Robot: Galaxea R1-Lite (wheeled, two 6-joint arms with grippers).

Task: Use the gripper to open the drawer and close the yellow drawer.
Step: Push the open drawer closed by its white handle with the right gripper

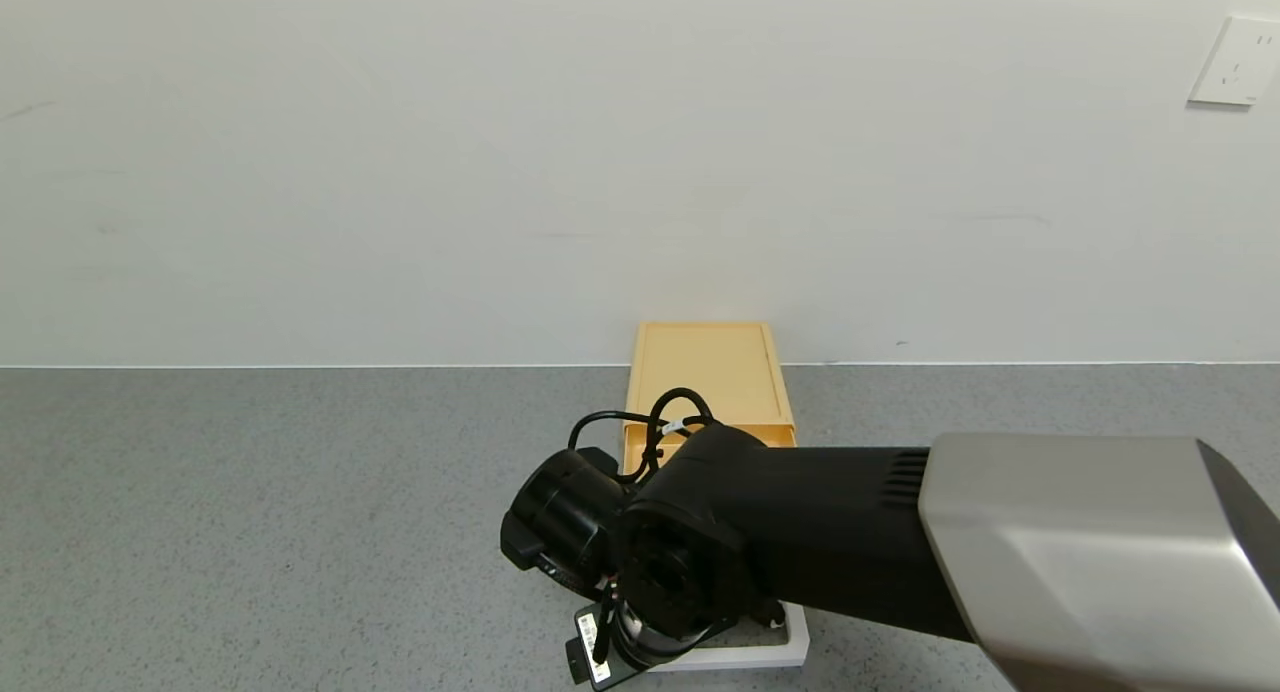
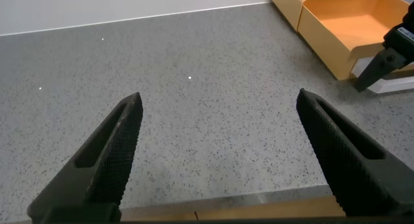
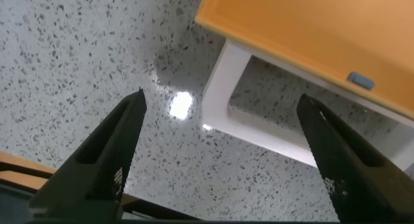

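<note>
So the drawer (image 2: 349, 30) is already pulled out of its yellow case (image 1: 707, 367) on the grey counter, meaning the opening part looks done. Right gripper (image 3: 220, 153) hangs over the white handle (image 3: 223, 104), claw spread, gripping nothing. Closing's still left. Left gripper (image 2: 220, 153) sits idle off to the side, spread too.

The bench (image 1: 250, 532) is a grey speckled surface spanning the full width of the head view. It meets a plain white wall (image 1: 500, 152) along a straight rear edge. A white wall socket plate (image 1: 1235, 62) is mounted high on the wall, at the far right.
</note>
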